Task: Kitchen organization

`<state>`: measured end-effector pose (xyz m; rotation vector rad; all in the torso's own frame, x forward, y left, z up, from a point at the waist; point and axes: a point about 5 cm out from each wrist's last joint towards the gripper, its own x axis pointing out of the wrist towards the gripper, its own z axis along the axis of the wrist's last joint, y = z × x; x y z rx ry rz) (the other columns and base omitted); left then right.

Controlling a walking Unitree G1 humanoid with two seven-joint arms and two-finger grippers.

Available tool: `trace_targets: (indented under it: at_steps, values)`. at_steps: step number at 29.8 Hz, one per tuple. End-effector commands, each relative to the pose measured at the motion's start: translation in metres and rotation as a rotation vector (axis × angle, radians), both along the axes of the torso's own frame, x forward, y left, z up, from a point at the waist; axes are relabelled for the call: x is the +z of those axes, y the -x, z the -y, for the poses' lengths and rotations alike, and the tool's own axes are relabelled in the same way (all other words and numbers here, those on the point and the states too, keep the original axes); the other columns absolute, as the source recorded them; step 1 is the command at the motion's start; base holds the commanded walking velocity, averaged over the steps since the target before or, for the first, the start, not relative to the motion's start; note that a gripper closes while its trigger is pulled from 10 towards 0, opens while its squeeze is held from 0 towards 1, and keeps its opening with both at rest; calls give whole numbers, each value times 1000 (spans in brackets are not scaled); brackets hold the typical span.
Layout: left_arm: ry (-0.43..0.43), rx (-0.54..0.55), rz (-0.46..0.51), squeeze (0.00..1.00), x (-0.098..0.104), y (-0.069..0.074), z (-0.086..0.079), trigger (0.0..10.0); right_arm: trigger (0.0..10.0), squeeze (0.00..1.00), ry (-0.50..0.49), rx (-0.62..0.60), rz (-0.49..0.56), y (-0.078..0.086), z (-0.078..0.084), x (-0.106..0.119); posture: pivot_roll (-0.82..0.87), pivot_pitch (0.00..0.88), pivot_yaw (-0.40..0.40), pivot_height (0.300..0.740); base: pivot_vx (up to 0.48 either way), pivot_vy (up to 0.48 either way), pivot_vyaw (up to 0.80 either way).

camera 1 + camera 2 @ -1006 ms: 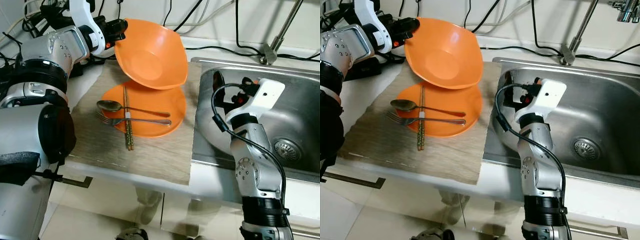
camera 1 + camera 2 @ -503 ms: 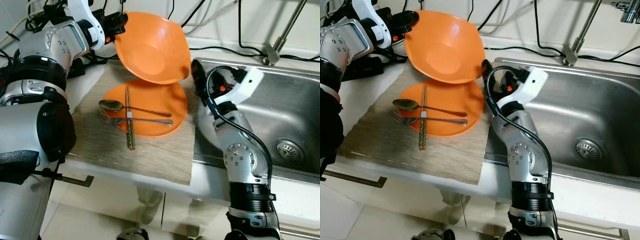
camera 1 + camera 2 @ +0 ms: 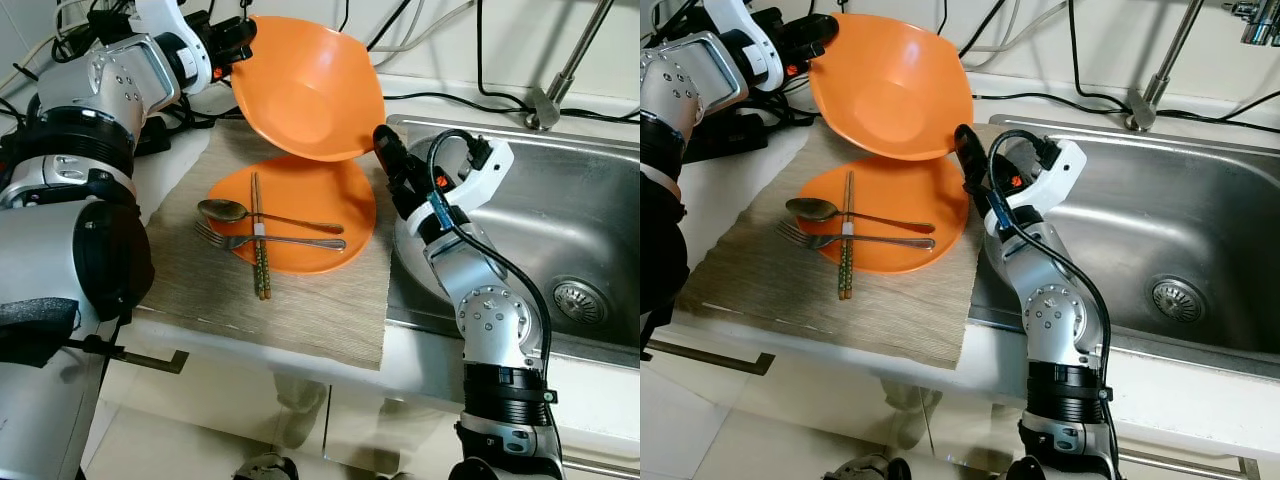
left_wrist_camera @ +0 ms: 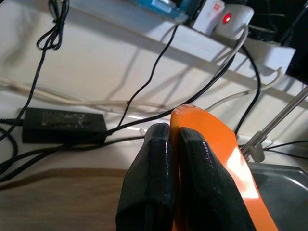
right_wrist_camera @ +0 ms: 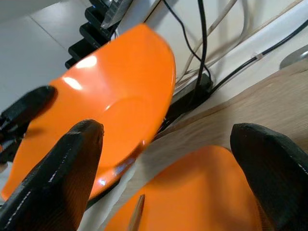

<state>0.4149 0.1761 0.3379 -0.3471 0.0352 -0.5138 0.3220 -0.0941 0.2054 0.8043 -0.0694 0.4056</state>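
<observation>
gripping an orange bowl, left end effector hovers above wood-grain mat beside sink.

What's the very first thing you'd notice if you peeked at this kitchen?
The big orange bowl held tilted in the air by the left tool, pinched at its rim above the mat. Under it lies an orange plate with a spoon, fork and chopsticks on it. The right tool reaches in, open, from the steel sink side toward the bowl.
</observation>
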Motion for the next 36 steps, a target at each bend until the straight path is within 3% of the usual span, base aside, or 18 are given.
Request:
trace_targets:
  at_steps: [1,13,26,28,36]
  values:
    - [32,-23,90,0,29,4,4,0,10000,0,-28,47,53,0,-17,16,-25,11,73,740,0,0,0]
    - [46,-42,99,0,33,6,7,0,10000,0,28,52,128,-8,-30,30,-14,12,65,740,0,0,0]
    - [71,-121,134,0,49,12,22,0,10000,0,99,11,144,-15,-36,25,-10,14,63,740,0,0,0]
    - [67,-119,137,0,50,13,22,0,0,0,119,-13,152,-16,-35,25,-8,16,64,740,0,0,0]
    - [66,-113,134,0,48,14,20,0,0,0,223,-101,195,-18,-28,25,-10,14,64,740,0,0,0]
